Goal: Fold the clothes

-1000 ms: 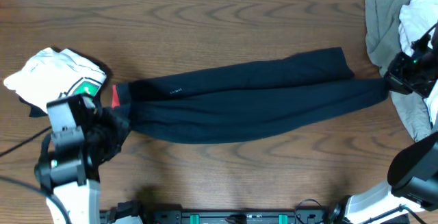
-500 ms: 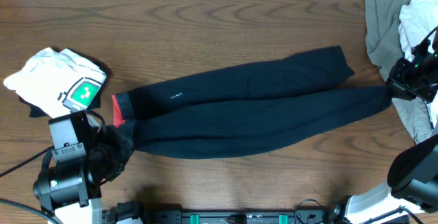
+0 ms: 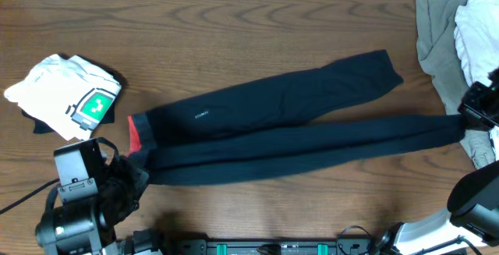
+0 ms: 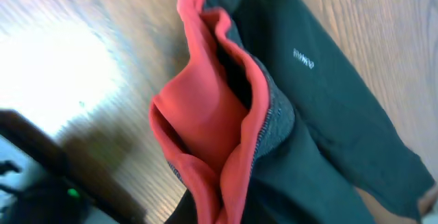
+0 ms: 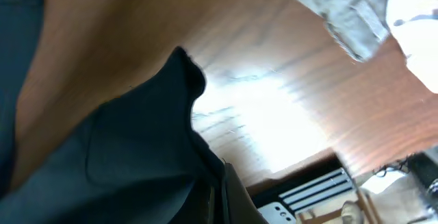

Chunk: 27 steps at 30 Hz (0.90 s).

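Note:
Dark navy pants [image 3: 273, 130] with a red-lined waistband [image 3: 133, 134] lie stretched across the table. My left gripper [image 3: 125, 175] is shut on the waistband at the lower left; the left wrist view shows the red lining [image 4: 212, 114] bunched into the jaws. My right gripper [image 3: 468, 126] is shut on the cuff of the lower leg at the right edge, pulling it taut; the right wrist view shows dark cloth [image 5: 130, 155] in the jaws. The upper leg's cuff [image 3: 386, 68] lies free.
A folded white shirt with a green print [image 3: 66, 95] lies at the left. A pile of grey and white clothes [image 3: 456, 29] sits at the back right corner. Bare wood table [image 3: 234, 29] lies behind the pants.
Both grippers have pulled toward the front edge and apart; the lower leg is now stretched straight and separated from the upper leg. The waistband slid toward the front edge.

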Available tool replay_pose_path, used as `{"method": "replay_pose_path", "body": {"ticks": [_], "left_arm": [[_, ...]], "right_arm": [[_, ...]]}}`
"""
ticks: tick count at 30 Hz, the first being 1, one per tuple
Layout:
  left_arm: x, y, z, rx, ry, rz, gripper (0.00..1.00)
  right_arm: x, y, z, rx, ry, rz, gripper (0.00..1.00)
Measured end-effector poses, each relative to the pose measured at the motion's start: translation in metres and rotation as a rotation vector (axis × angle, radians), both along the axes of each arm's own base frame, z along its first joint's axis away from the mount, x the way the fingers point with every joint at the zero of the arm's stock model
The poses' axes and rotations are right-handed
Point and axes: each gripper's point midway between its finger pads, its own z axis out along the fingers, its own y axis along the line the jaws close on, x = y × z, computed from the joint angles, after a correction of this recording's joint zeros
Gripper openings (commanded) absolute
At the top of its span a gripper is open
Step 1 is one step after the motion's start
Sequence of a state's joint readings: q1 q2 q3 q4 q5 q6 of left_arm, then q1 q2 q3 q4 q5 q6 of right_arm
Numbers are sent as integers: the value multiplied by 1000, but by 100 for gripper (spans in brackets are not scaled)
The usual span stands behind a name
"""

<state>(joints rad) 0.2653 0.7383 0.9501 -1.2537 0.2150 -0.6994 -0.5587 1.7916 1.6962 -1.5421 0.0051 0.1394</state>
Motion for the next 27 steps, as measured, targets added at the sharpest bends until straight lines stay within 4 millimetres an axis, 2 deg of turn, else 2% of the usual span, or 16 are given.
{"method": "replay_pose_path", "body": {"ticks": [4, 10, 13, 19, 27], "left_arm": [[-1, 6, 9, 39, -19, 16, 6], [-17, -2, 1, -3, 56, 6, 6], [-19, -4, 0, -9, 65, 4, 6], [-11, -1, 3, 0, 31, 4, 6], [6, 3, -6, -8, 49, 11, 6]], "right_arm": [[-6, -7, 0, -2, 3, -37, 1], [-4, -5, 0, -1, 3, -28, 1], [-2, -3, 0, -3, 2, -21, 1], [10, 6, 0, -5, -25, 17, 1], [34, 33, 0, -18, -60, 120, 1]]}}
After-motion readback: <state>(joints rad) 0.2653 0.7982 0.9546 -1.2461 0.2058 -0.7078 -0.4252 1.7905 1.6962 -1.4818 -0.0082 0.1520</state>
